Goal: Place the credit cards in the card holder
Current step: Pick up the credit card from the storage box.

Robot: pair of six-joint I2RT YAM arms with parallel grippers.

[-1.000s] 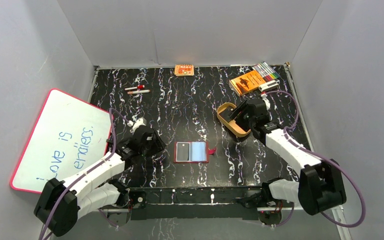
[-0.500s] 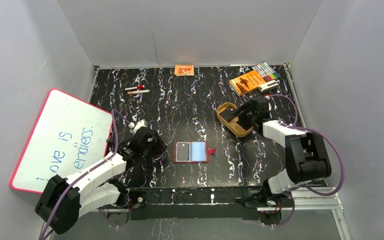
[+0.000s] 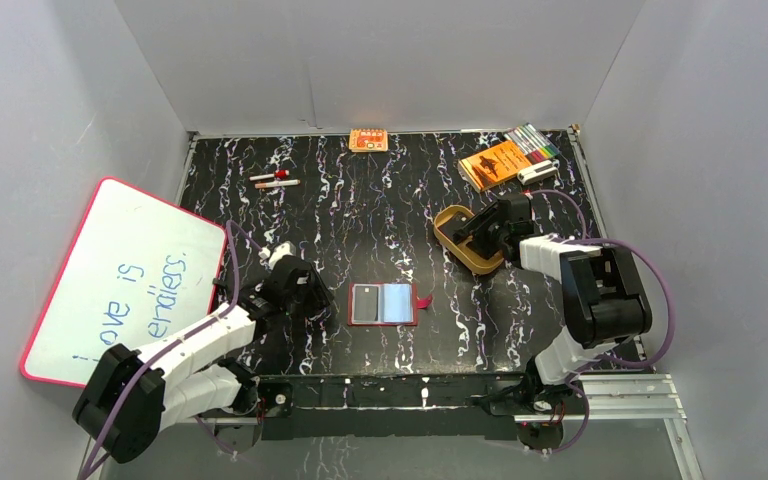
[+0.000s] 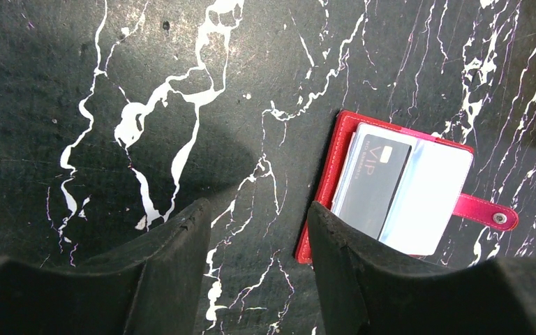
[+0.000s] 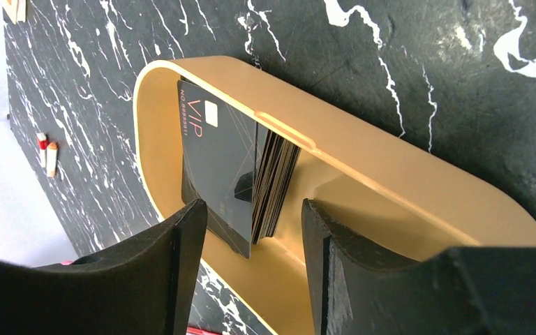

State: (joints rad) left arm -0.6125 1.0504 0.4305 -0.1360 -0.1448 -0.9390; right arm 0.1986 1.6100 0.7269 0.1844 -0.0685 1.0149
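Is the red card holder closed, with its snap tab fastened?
No, the card holder lies open flat, a dark card showing inside and its snap tab sticking out free.

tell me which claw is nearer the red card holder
Left. The left claw sits just beside the card holder, on its left; the right claw is farther off, at the tan tray.

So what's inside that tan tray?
A stack of dark cards stands tilted in the tray, front one marked VIP. Faces of the cards behind and the floor under them are covered.
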